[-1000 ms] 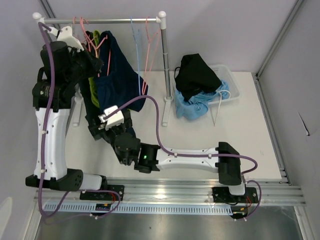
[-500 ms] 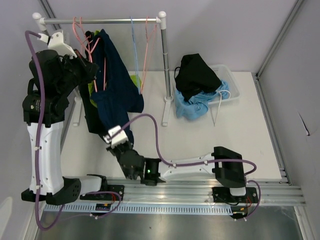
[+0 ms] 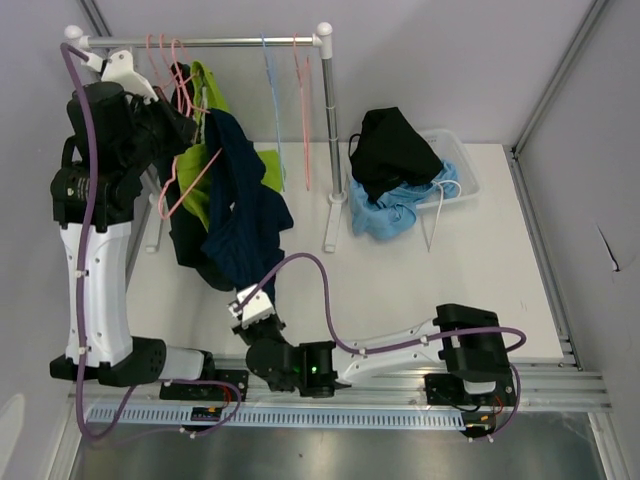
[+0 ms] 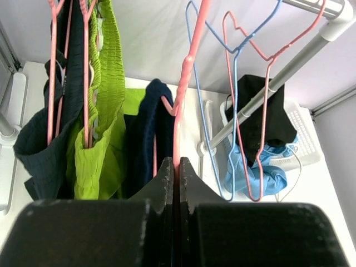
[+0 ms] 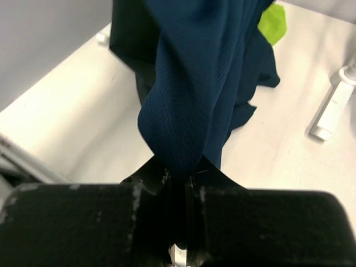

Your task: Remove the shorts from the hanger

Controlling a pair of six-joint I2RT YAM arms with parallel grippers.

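The navy shorts [image 3: 245,215], soft, light cloth that stretches and bunches, are drawn taut from the pink hanger [image 4: 186,72] near the table's [image 3: 400,280] far left corner down toward its near edge. The hanger wire is pinched in the closed left gripper [image 4: 176,167], and the lower hem is clamped in the closed right gripper [image 5: 177,175]. The hem hold is judged sound, though thin fabric may be snagged on the wire. Lime green shorts [image 4: 105,111] are hung just beside. Open room is offered by the table's middle, short of the basket [image 3: 465,165] at the far right edge.
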